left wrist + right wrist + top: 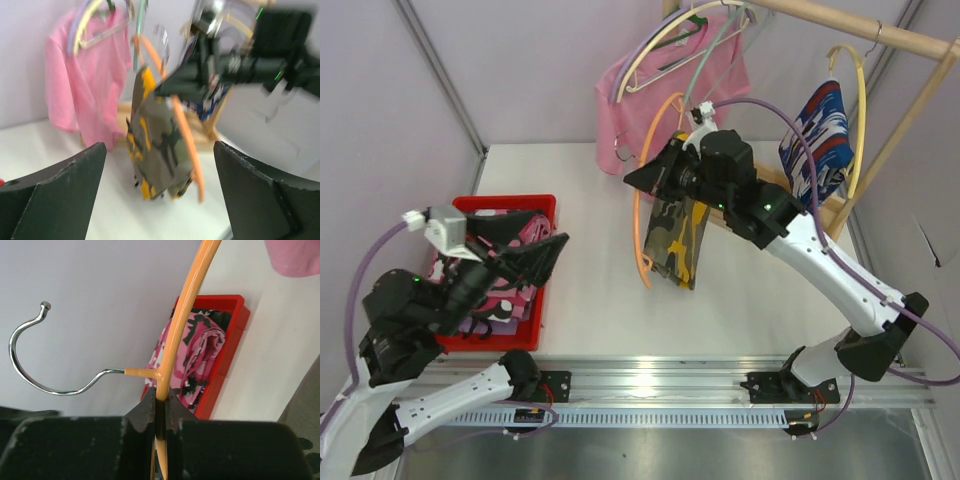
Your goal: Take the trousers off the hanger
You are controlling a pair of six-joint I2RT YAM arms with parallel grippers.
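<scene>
My right gripper is shut on the top of an orange hanger, just beside its metal hook, which hangs free. Over the table, yellow-olive camouflage trousers hang from that hanger. In the right wrist view the fingertips pinch the orange hanger at my right gripper. My left gripper is open and empty above the red bin's right edge, facing the trousers and the orange hanger from a distance. The left gripper has nothing between its fingers.
The red bin at the table's left holds pink-and-black camouflage trousers. On the wooden rack at the back, a pink T-shirt hangs, and blue, white and red trousers hang on a yellow hanger.
</scene>
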